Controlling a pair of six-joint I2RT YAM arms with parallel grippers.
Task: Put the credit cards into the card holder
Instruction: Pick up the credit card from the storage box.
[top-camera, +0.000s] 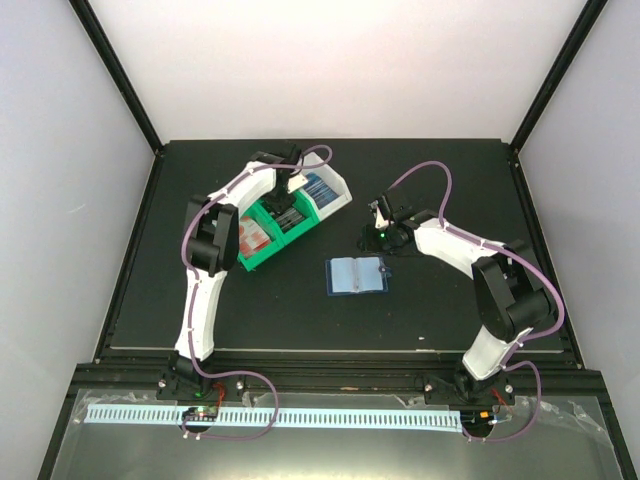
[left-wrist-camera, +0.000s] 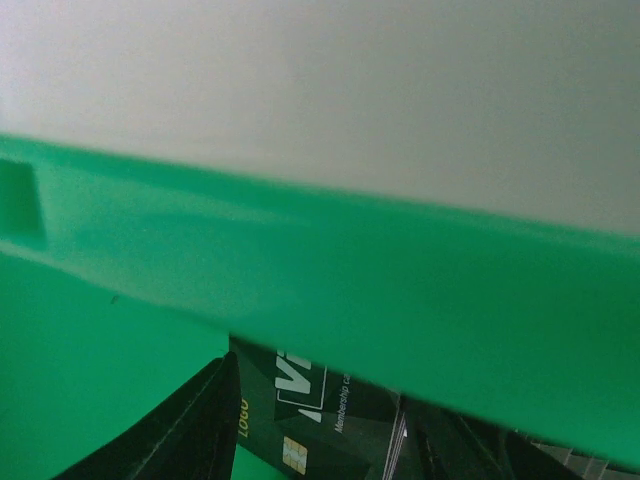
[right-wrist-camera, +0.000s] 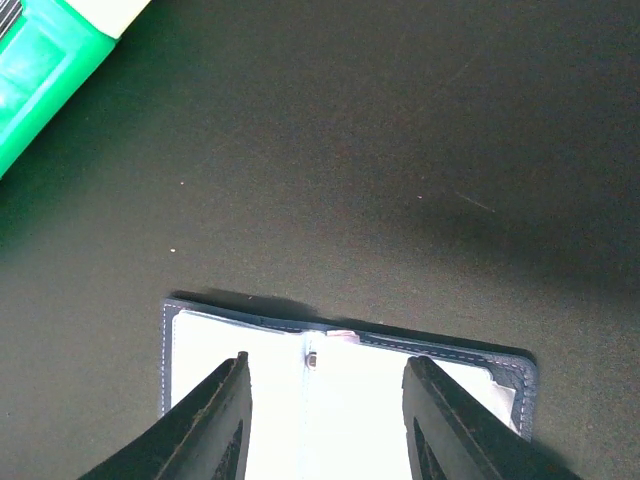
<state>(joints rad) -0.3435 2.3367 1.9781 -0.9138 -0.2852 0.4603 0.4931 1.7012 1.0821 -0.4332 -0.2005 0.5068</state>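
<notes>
The card holder (top-camera: 357, 275) lies open on the black table, pale blue-grey inside up; it fills the bottom of the right wrist view (right-wrist-camera: 340, 400). My right gripper (right-wrist-camera: 330, 425) is open and empty just above it, jaws wide apart; in the top view it (top-camera: 378, 238) hovers at the holder's far edge. My left gripper (top-camera: 289, 202) reaches down into the middle compartment of the green-and-white bin (top-camera: 262, 262). In the left wrist view its jaws (left-wrist-camera: 320, 440) stand open on either side of a stack of dark credit cards (left-wrist-camera: 320, 410), not clamped.
Red-and-white cards (top-camera: 255, 235) sit in the bin's left compartment and blue cards (top-camera: 320, 187) in its right one. The bin's green wall (left-wrist-camera: 330, 280) is close before the left wrist camera. A corner of the bin (right-wrist-camera: 40, 60) shows at the upper left of the right wrist view.
</notes>
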